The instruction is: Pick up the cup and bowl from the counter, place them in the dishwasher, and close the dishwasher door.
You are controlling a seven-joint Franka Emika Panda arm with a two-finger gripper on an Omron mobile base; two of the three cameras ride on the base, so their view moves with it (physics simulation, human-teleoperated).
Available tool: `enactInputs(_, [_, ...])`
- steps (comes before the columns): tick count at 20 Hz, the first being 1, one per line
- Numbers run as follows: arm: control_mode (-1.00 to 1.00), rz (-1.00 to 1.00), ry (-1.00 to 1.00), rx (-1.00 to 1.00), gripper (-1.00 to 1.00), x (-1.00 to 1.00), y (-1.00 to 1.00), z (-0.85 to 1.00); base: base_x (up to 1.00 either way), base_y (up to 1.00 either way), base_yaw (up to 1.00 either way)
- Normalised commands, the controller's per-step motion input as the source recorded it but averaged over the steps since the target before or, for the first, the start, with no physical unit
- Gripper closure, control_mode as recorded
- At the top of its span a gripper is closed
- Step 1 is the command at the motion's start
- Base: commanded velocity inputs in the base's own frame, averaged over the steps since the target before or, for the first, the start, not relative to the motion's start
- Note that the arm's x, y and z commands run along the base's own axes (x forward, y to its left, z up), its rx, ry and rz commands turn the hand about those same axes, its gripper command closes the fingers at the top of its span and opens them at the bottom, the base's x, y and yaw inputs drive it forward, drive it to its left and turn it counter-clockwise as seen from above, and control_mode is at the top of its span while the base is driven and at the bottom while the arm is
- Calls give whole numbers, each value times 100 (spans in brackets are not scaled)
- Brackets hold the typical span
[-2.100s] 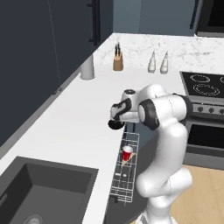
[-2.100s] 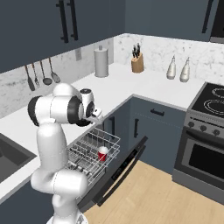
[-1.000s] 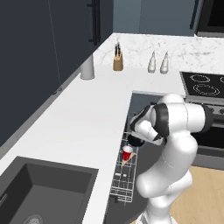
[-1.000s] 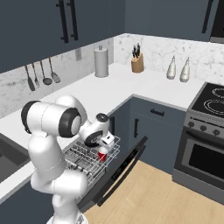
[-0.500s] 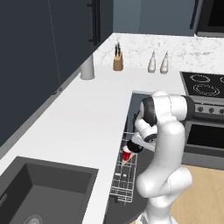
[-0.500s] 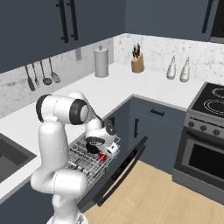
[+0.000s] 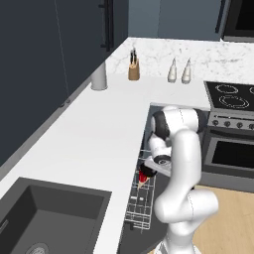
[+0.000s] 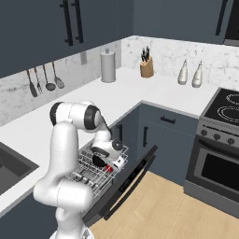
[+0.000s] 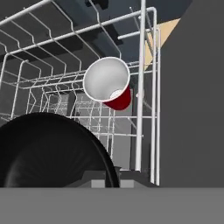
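Observation:
The dishwasher door [image 8: 127, 183] hangs open, and the white wire rack [image 8: 87, 175] is pulled out below the counter [image 7: 99, 134] edge. Inside the rack stands the red cup [image 9: 108, 83], upright with its pale inside towards the hand camera; it also shows as cup [image 7: 143, 177] and cup [image 8: 108, 168]. My gripper [image 8: 103, 158] is down in the rack, shut on the glossy black bowl [image 9: 48, 151]. The bowl [image 8: 99, 161] hangs just beside the cup and my fingertips show at its rim in the hand view. From the left base, the gripper [image 7: 150, 168] sits right above the cup.
A steel oven with cooktop [image 8: 223, 140] stands to the right of the open door. A grey canister [image 7: 99, 77], a knife block [image 7: 133, 69] and two bottles [image 7: 178, 72] stand at the counter's back. A dark sink [image 7: 44, 208] lies near left. Wood floor [image 8: 163, 205] lies beyond the door.
The arm has swung down from counter height into the pulled-out rack, carrying the black bowl to just beside the red cup. The cup has stayed in place.

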Motion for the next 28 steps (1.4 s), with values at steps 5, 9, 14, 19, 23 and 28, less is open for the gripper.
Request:
enactInputs(5, [-100,0,0,-1,100,37,21,-46,0,0,0])
enactInputs(9, [-100,2,0,0,100,10,31,-43,0,0,0])
enactInputs(14, [-100,1,0,-1,100,5,33,-52,0,0,0])
enactInputs(19, [-100,0,0,-2,100,2,19,-52,0,0,0])
enactInputs(23, [-100,2,-7,-1,100,-31,-5,-28,0,0,0])
enactInputs(28, [-100,4,-10,2,100,-82,0,7,0,0,0])
